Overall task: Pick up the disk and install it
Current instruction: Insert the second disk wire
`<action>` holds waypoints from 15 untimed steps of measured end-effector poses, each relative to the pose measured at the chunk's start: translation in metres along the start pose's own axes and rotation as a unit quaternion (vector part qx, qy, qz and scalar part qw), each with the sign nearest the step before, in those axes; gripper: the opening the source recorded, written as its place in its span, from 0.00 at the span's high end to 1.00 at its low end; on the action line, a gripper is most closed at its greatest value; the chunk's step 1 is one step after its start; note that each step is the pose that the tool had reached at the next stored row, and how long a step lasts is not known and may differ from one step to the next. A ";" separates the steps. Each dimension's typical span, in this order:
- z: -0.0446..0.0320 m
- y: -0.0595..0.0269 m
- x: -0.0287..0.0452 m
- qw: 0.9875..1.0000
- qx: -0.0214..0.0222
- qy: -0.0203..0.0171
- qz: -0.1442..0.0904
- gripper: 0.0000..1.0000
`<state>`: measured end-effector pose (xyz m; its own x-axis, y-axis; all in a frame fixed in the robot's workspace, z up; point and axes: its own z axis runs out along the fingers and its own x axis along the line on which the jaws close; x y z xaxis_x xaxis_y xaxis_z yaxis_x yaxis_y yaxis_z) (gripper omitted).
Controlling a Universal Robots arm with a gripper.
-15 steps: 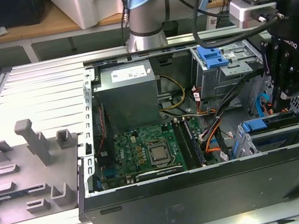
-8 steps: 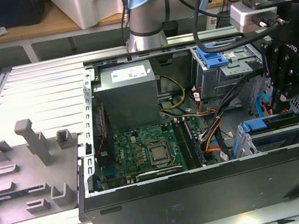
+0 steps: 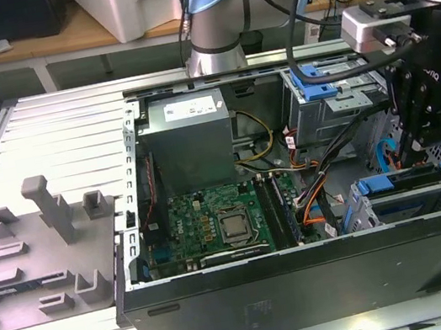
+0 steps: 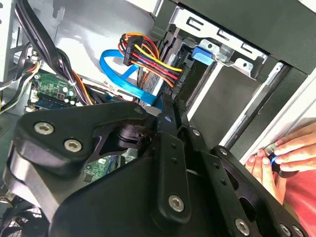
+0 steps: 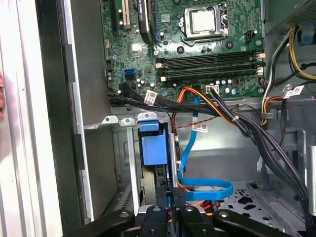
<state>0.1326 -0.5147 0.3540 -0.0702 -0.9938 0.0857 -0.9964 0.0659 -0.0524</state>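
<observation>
From where I stand in the exterior view, an open computer case (image 3: 310,286) lies on its side on the ribbed metal bench (image 3: 42,119), with the motherboard (image 3: 213,222) and grey power supply (image 3: 188,136) exposed. The end effector (image 3: 423,148) hangs inside the case, beyond the motherboard toward the exterior view's right, just above a grey drive cage (image 3: 406,199). The disk (image 3: 402,179) sits in that cage, its blue carrier edge along the top. The fingers are nearly together. A second cage (image 3: 333,98) with a blue tab stands further back, beside the power supply.

In the second wrist view, the black end effector (image 4: 170,111) has its 2 fingers drawn close together, tips at a flat blue data cable (image 4: 126,74) and a bundle of coloured wires (image 4: 148,57). A person's hand (image 4: 284,150) rests at the case's outer edge.

In the first wrist view, the end effector (image 5: 170,193) points down beside the cage, fingers nearly meeting on the blue data cable at the end of the disk (image 5: 153,148), whose blue tab stands below the motherboard (image 5: 187,44).
</observation>
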 end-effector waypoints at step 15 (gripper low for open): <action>0.0014 -0.0014 0.0034 1.000 0.000 -0.006 0.000 0.84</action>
<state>0.1337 -0.5183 0.3530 -0.0702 -0.9948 0.0738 -0.9964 0.0665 -0.0516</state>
